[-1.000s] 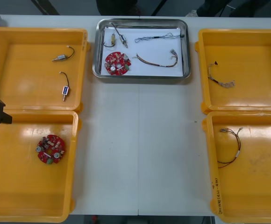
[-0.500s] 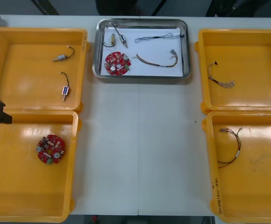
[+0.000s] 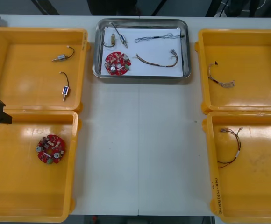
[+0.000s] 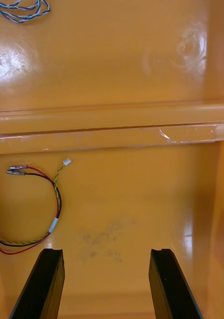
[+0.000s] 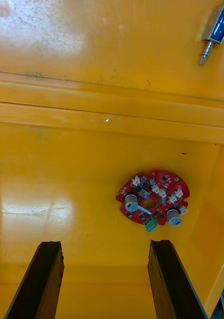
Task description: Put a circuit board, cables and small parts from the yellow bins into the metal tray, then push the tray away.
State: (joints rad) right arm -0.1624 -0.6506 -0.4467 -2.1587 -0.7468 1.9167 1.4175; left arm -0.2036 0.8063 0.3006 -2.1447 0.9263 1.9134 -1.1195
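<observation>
The metal tray (image 3: 187, 46), white inside, stands at the far middle of the table. It holds a round red circuit board (image 3: 117, 63), a twisted blue and white cable (image 3: 159, 37), a red and yellow cable (image 3: 158, 59) and small metal parts (image 3: 117, 36). My left gripper (image 5: 104, 279) hangs open over the near left yellow bin (image 3: 14, 196), short of a second red circuit board (image 5: 153, 200) (image 3: 51, 149). My right gripper (image 4: 106, 284) is open above the near right yellow bin (image 3: 261, 196), beside a red and yellow cable (image 4: 40, 214) (image 3: 231, 145).
The far left yellow bin (image 3: 14, 42) holds two small metal parts (image 3: 65, 88) with black leads. A twisted blue and white cable (image 3: 219, 77) lies in the far right yellow bin (image 3: 261, 42). Bare light table (image 3: 140, 149) runs between the bin pairs.
</observation>
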